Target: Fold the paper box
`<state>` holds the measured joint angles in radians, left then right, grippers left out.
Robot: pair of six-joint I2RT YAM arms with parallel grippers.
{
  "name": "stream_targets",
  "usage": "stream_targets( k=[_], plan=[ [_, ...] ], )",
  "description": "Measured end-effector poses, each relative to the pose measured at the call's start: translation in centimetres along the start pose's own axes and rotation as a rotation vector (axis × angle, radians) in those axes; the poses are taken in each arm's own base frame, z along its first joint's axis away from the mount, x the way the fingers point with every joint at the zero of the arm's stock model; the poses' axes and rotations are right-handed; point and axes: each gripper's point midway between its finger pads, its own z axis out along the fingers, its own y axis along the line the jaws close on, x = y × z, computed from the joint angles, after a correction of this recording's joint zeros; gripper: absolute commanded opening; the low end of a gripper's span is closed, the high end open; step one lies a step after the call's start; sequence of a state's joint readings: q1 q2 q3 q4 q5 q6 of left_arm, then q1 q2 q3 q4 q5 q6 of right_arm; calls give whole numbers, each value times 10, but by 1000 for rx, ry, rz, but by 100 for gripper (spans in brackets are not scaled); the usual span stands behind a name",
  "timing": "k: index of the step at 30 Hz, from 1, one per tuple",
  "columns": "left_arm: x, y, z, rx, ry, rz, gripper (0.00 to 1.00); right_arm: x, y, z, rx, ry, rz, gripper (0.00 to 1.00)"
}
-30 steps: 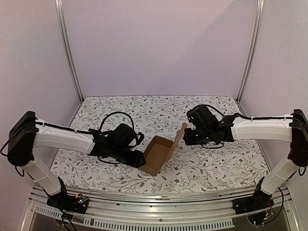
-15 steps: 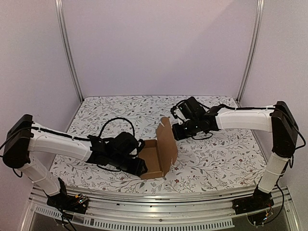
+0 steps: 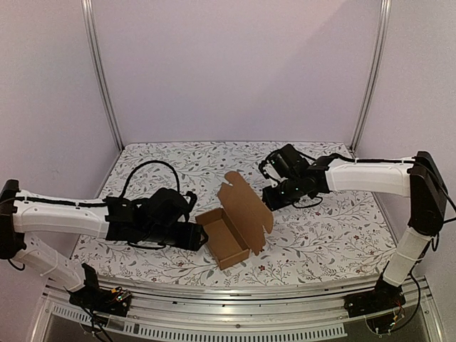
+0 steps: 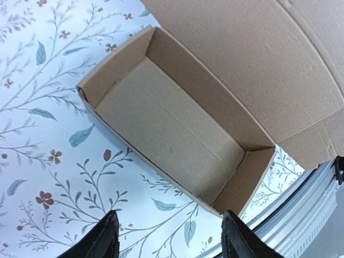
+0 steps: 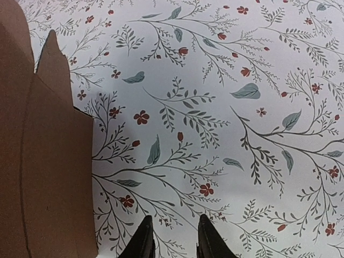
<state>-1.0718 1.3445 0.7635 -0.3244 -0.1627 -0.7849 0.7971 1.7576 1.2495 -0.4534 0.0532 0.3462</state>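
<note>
Paper box (image 3: 229, 239): open tray, worktop (image 3: 320, 235) centre, long axis far-left to near-right, lid (image 3: 246, 206) raised along right side. Left gripper (image 4: 171, 228): spread, empty, beside left end. Right gripper (image 5: 174, 230): narrowly parted, empty, behind lid; judged better placed.

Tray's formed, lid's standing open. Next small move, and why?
Probably press the right gripper against the outer face of the raised lid and tip it over the paper box. Its tray lies open; both grippers are empty and clear of it, the left gripper open beside it.

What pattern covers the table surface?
Table cover: white with green sprigs and red flowers; right wrist view.
</note>
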Motion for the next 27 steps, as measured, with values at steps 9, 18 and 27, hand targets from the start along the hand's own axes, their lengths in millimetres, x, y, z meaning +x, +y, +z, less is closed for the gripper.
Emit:
stream_targets(
  k=[9, 18, 27],
  plan=[
    [-45, 40, -18, -112, -97, 13, 62, 27, -15, -54, 0, -44, 38, 22],
    [-90, 72, 6, -135, -121, -21, 0, 89, -10, -84, -55, -30, 114, 2],
    [-96, 83, 67, -124, -38, -32, 0, 166, 7, -71, -132, 65, 216, 0]
  ],
)
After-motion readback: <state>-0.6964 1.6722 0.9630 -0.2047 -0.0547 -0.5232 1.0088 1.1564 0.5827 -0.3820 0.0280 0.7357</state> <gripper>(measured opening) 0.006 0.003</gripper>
